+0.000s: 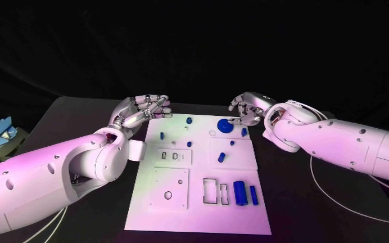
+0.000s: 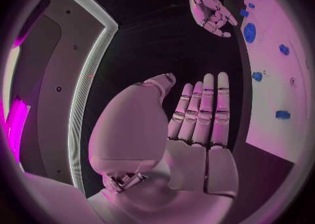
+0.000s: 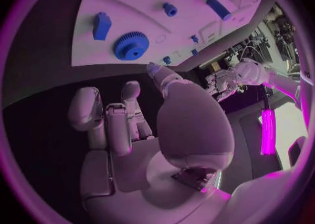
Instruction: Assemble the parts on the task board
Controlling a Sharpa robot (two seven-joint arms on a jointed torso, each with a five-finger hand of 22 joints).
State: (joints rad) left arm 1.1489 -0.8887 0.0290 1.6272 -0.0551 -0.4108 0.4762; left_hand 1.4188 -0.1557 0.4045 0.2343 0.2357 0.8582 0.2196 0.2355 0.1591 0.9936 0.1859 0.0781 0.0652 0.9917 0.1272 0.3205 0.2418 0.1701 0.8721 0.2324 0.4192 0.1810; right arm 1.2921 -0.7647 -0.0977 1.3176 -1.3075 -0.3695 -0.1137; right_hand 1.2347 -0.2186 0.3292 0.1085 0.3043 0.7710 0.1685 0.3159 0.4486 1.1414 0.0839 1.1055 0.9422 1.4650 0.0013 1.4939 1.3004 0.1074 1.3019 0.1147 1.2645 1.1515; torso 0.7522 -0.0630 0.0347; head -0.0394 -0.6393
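Note:
The white task board [image 1: 203, 209] lies in the middle of the table. A blue gear [image 1: 226, 124] sits near its far right corner, with small blue pieces [image 1: 190, 143] scattered around. A blue cylinder [image 1: 240, 191] and a thin blue bar [image 1: 253, 195] lie near the front right. My left hand [image 1: 146, 108] hovers at the board's far left corner, fingers straight and close together, holding nothing [image 2: 197, 124]. My right hand [image 1: 245, 108] hangs just beyond the gear, fingers curled and empty [image 3: 131, 124]. The gear [image 3: 131, 45] and a blue block [image 3: 101, 26] lie ahead of its fingers.
Raised white plates with slots and holes [image 1: 172, 156] occupy the board's left half, and rectangular cutouts [image 1: 216, 191] sit beside the cylinder. Black table [image 1: 81, 119] surrounds the board. A white cable [image 1: 324, 192] trails under my right arm.

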